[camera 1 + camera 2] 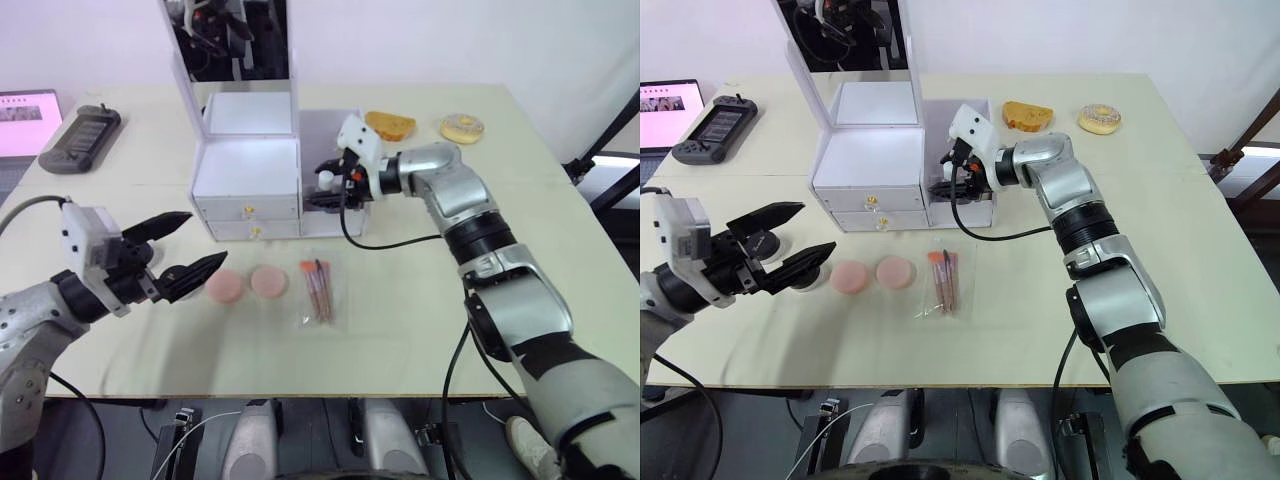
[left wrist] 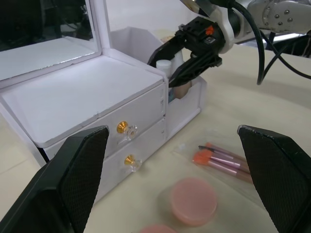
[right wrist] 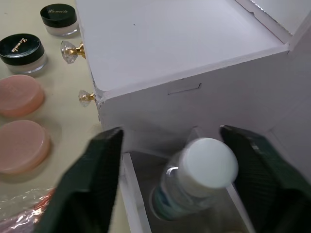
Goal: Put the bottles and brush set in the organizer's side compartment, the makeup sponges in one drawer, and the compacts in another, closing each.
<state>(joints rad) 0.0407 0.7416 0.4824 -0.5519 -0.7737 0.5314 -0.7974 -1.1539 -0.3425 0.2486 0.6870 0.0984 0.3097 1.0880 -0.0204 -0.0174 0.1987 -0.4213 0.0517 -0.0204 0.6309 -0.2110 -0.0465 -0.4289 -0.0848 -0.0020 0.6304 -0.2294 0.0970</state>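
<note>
The left gripper hovers high over the near left of the table, its two black fingers spread wide and holding nothing. Just beyond its tips lie two pink sponges side by side, and next to them the brush set in its clear sleeve, flat on the table in front of the organizer. In the right wrist view two black-lidded compacts sit on the table near the gold drawer knobs; both drawers are shut. The organizer's mirror lid stands upright. The right gripper reaches over the side compartment, fingers spread either side of a clear bottle with a white cap and blue label, which stands inside the compartment and looks free of both fingers. The left wrist view shows a second, beige bottle beside it in the same bin. Farther back, a toast-like piece and a doughnut-like round lie at the right, and a dark game console at the far left beside a laptop.
</note>
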